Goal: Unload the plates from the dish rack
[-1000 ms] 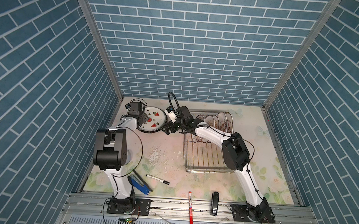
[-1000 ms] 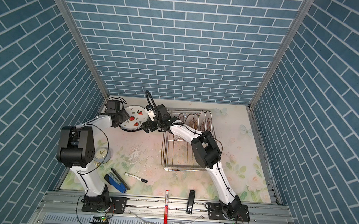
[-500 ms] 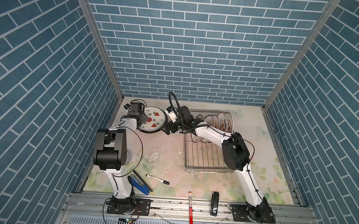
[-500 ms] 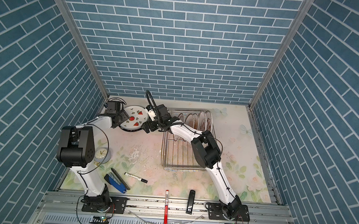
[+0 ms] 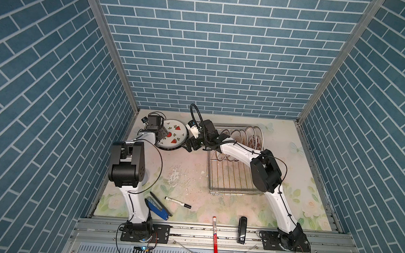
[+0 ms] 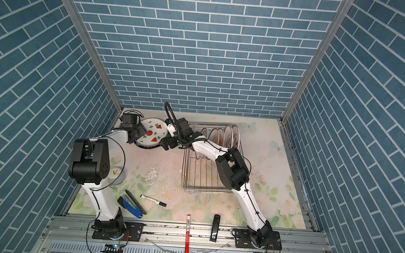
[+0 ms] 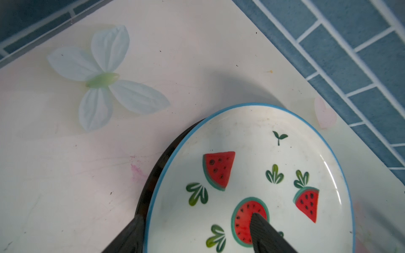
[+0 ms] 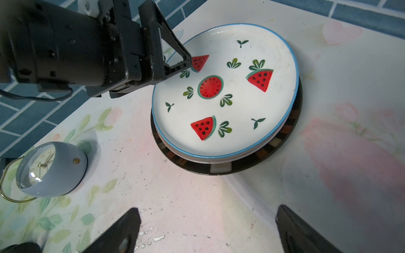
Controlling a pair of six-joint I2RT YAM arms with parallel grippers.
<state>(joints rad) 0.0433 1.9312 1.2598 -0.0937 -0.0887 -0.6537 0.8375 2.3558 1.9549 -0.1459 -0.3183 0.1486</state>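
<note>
The watermelon plate (image 8: pixel 223 92) lies flat on a dark-rimmed plate (image 8: pixel 221 168) near the table's far left corner, and more plates (image 5: pixel 250 137) stand upright in the dish rack (image 5: pixel 233 192). The left gripper (image 7: pixel 196 219) straddles the watermelon plate's rim with its jaws apart and not pinching. The right gripper (image 8: pixel 208 210) hangs wide and empty nearby. If the left gripper pulls back low, it could hook that rim and drag the plate off the stack.

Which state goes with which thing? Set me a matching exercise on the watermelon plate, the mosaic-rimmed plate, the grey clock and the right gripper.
Things: 1 watermelon plate; 2 mosaic-rimmed plate; 3 grey clock; 4 right gripper.
States: A open, holding nothing; B bottom of the stack, on the table; C off to the side, apart from the stack; D lying on top of another plate.
Pairs: 1-D; 2-B; 3-C; 4-A.
</note>
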